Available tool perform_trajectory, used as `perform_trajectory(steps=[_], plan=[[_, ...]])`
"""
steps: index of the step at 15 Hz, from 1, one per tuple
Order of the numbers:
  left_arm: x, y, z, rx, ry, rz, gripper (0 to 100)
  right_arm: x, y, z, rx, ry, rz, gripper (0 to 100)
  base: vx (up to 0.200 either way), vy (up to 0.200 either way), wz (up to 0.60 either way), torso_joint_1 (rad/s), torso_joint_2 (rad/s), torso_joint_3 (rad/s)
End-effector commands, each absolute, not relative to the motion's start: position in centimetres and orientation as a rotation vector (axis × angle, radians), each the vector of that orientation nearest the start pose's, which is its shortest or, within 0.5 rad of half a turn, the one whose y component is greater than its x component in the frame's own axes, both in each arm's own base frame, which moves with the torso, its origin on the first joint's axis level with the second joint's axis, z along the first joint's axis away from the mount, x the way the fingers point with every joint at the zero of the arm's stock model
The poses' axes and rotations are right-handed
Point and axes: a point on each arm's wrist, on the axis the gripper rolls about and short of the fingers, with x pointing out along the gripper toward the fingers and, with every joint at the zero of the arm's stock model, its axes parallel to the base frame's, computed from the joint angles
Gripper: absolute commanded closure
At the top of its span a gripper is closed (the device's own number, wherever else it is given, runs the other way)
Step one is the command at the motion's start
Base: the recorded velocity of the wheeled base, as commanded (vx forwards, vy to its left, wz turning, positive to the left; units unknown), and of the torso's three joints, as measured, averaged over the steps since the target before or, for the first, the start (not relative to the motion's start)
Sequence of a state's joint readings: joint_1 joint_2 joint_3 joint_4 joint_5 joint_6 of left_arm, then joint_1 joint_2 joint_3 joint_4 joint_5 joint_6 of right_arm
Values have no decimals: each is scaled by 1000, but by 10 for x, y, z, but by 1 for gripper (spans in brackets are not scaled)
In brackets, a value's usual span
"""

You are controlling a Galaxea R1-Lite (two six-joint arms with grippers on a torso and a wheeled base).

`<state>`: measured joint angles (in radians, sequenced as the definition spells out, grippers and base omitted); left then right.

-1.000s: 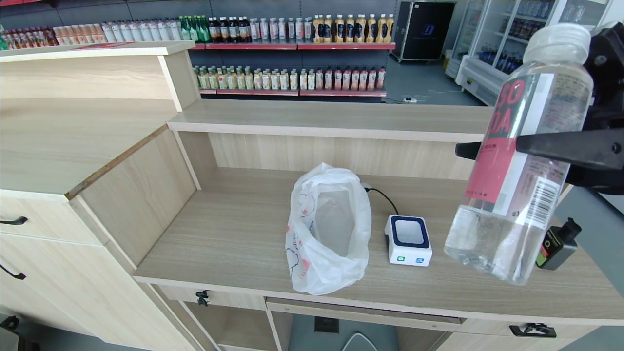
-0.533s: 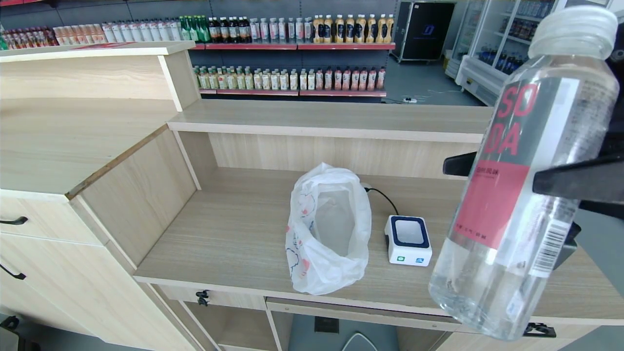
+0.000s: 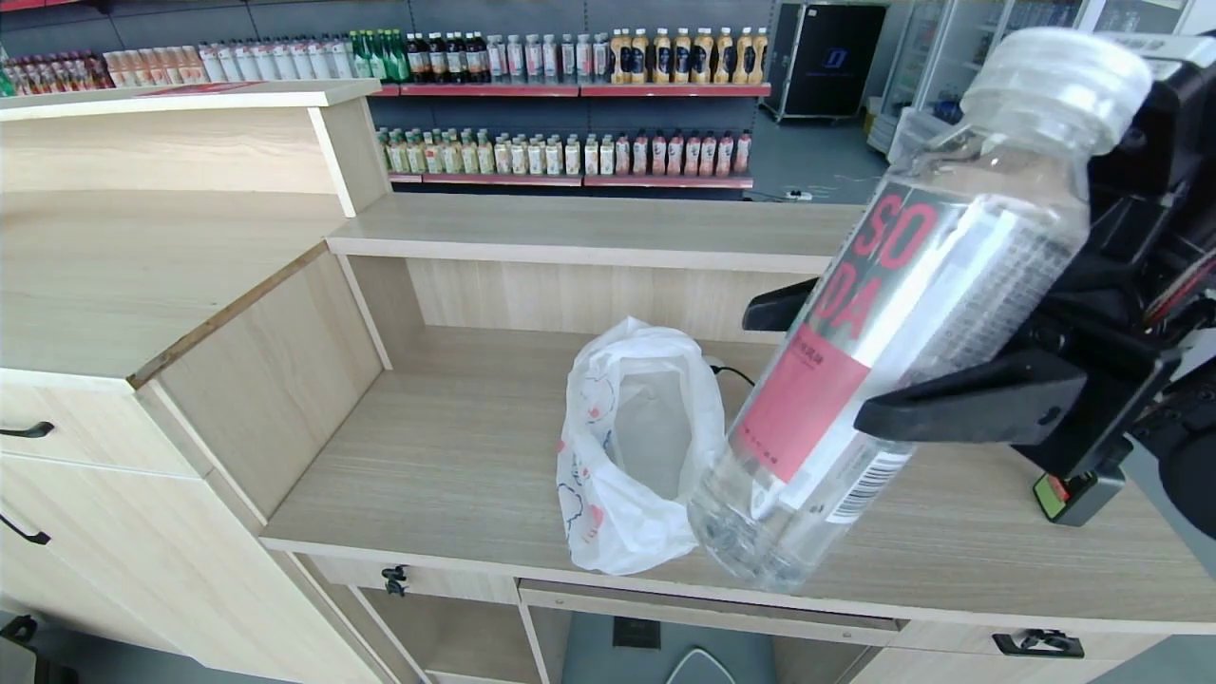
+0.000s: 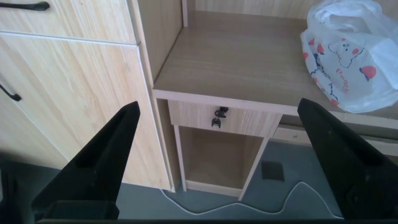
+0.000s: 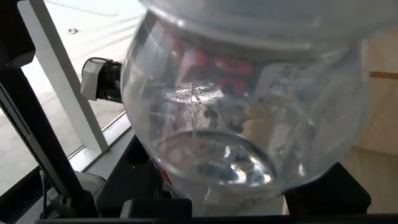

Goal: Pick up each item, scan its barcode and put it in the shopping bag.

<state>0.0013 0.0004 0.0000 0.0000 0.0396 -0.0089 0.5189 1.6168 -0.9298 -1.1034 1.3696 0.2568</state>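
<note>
A clear soda bottle [image 3: 912, 304] with a red and grey label and a white cap is held high in front of the head view, tilted with its base down toward the counter beside the bag. My right gripper [image 3: 879, 361] is shut on its middle, one black finger behind the bottle and one in front. A barcode shows low on the label. The right wrist view looks along the bottle [image 5: 242, 124] from close up. The white shopping bag [image 3: 636, 446] stands open on the counter [image 3: 446, 456]. My left gripper [image 4: 214, 162] hangs open and holds nothing, low in front of the counter's left corner.
A raised wooden ledge [image 3: 589, 228] runs behind the counter, with a tall cabinet [image 3: 142, 285] on the left. A small black item with a green label [image 3: 1073, 494] sits at the counter's right end. A black cable [image 3: 733, 372] trails behind the bag. Drink shelves line the far wall.
My right gripper has swung the bottle to the left and tilted it further. Its base now sits beside the bag and covers the white scanner that showed before.
</note>
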Motion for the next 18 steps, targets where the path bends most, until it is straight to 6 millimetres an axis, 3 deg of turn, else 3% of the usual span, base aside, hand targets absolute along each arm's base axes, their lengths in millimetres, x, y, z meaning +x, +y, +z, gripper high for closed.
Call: perform_trajectory(steps=[1, 2, 5, 10, 18], plan=[[-23, 1, 75, -9, 0, 41, 0, 241, 151, 278, -34, -229, 1797, 100, 0, 0, 0, 0, 0, 0], [-23, 1, 75, -9, 0, 41, 0, 244, 158, 279, -6, -271, 1576, 100, 0, 0, 0, 0, 0, 0], [-23, 1, 75, -9, 0, 41, 0, 225, 185, 282, 48, -218, 1225, 100, 0, 0, 0, 0, 0, 0], [-23, 1, 75, -9, 0, 41, 0, 196, 210, 280, 243, -58, 1266, 100, 0, 0, 0, 0, 0, 0], [-23, 1, 75, -9, 0, 41, 0, 189, 216, 280, 220, -48, 1270, 100, 0, 0, 0, 0, 0, 0]])
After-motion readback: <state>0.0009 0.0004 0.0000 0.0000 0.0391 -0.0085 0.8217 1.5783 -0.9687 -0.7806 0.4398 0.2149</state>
